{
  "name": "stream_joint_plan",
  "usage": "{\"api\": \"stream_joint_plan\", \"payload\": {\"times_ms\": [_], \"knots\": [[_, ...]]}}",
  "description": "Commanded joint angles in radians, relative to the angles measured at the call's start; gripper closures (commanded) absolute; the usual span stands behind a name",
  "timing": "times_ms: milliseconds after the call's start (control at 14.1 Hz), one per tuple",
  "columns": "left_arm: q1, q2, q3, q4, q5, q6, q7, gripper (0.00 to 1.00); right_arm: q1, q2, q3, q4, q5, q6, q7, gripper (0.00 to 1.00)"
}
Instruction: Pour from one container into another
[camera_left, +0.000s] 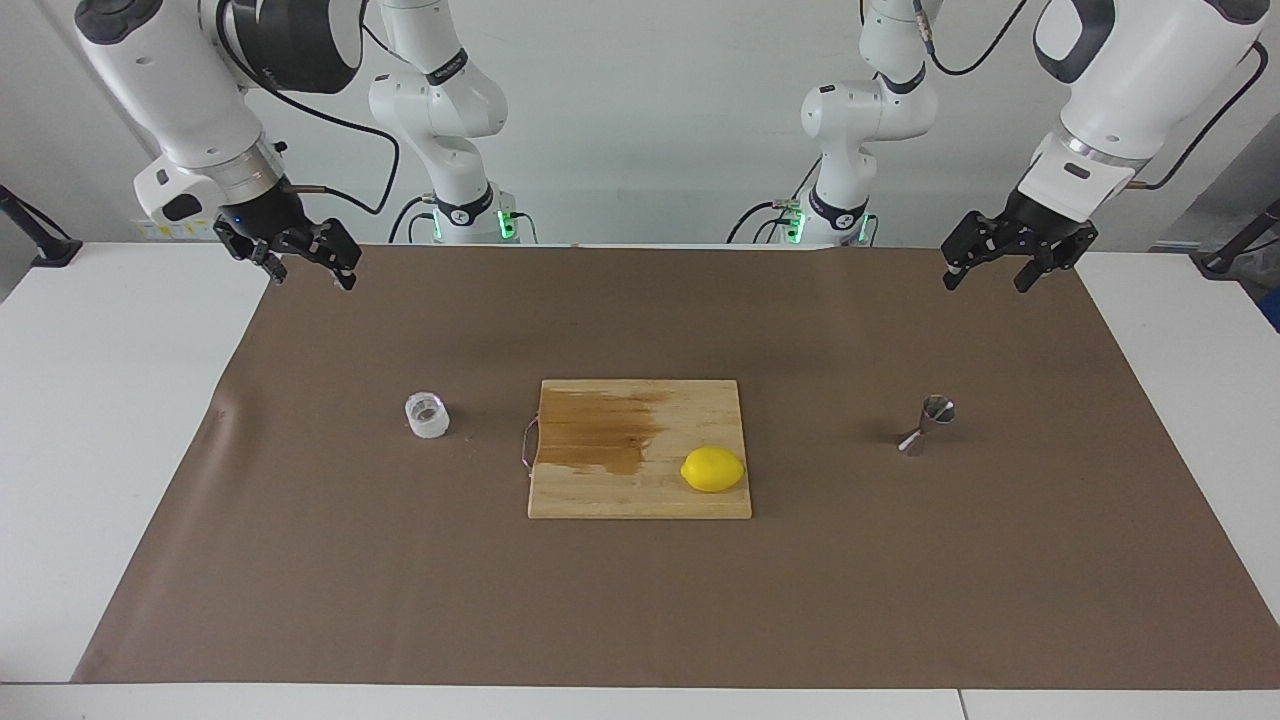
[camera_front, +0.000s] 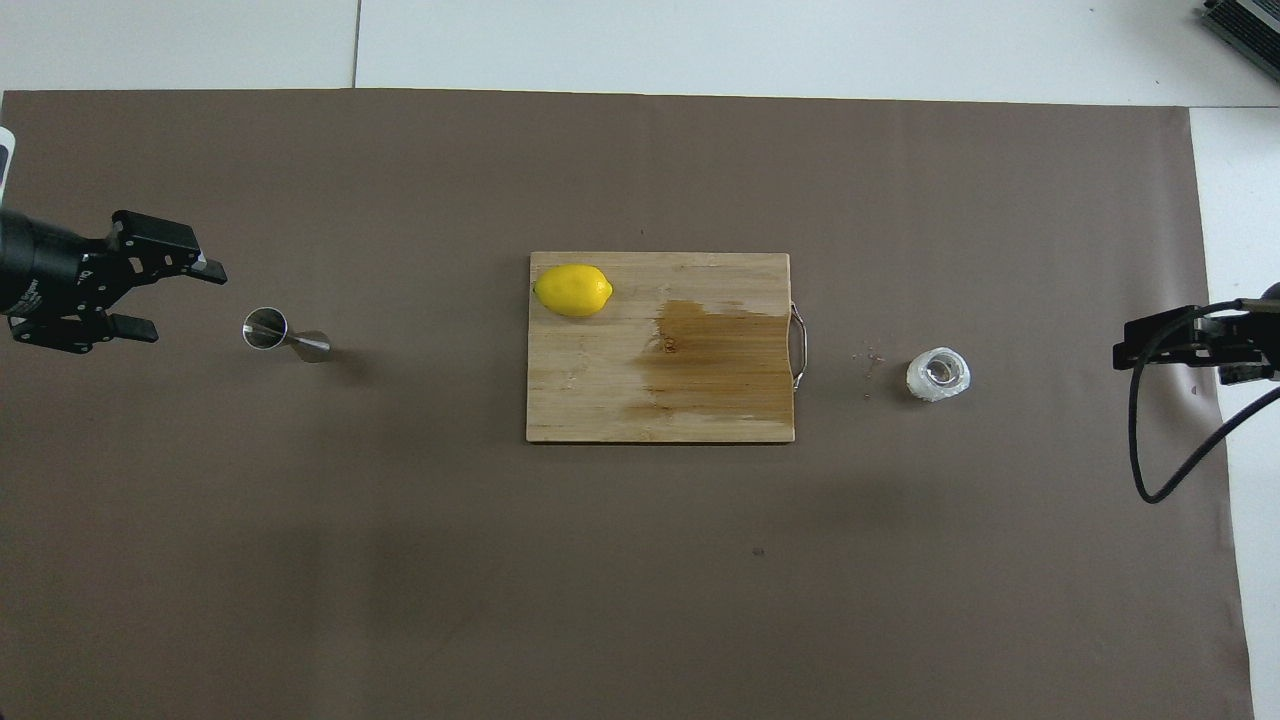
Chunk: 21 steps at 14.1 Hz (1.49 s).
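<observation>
Facing view shows me both arms raised, fingers spread and empty: left gripper (camera_left: 1018, 262) hangs above the surface (camera_left: 330, 560) near the jigger (camera_left: 926, 424); right gripper (camera_left: 290, 255) likewise toward the clear cup (camera_left: 427, 415).

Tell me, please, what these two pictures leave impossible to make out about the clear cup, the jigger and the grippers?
- Clear cup: whether it holds liquid; too small in both views.
- Steel jigger: its inside is too small to read, facing or overhead.
- Right gripper: overhead, the frame edge cuts it and a cable crosses it.
- Left gripper: its height over the brown mat cannot be judged.
</observation>
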Motion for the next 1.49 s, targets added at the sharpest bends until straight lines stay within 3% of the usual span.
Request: {"api": "stream_joint_plan", "payload": {"times_ms": [0,354,850,1133,1416], "knots": [[0.069,-0.044,-0.007,-0.174,-0.194,0.135,-0.176,0.0,-0.003,-0.004,0.002,-0.006,0.021,-0.007,0.008,0.0],[0.092,-0.137,-0.007,-0.417,-0.418,0.35,-0.505,0.0,-0.003,-0.004,0.002,-0.006,0.021,-0.007,0.006,0.0],[0.094,-0.15,-0.007,-0.56,-0.698,0.528,-0.83,0.0,-0.005,-0.004,0.002,-0.006,0.021,-0.007,0.008,0.0],[0.077,-0.118,-0.007,-0.612,-0.919,0.574,-0.832,0.0,-0.003,-0.004,0.003,-0.006,0.021,-0.007,0.008,0.0],[0.066,-0.118,-0.008,-0.626,-0.983,0.581,-0.83,0.0,-0.003,-0.006,0.002,-0.006,0.021,-0.007,0.006,0.0]]}}
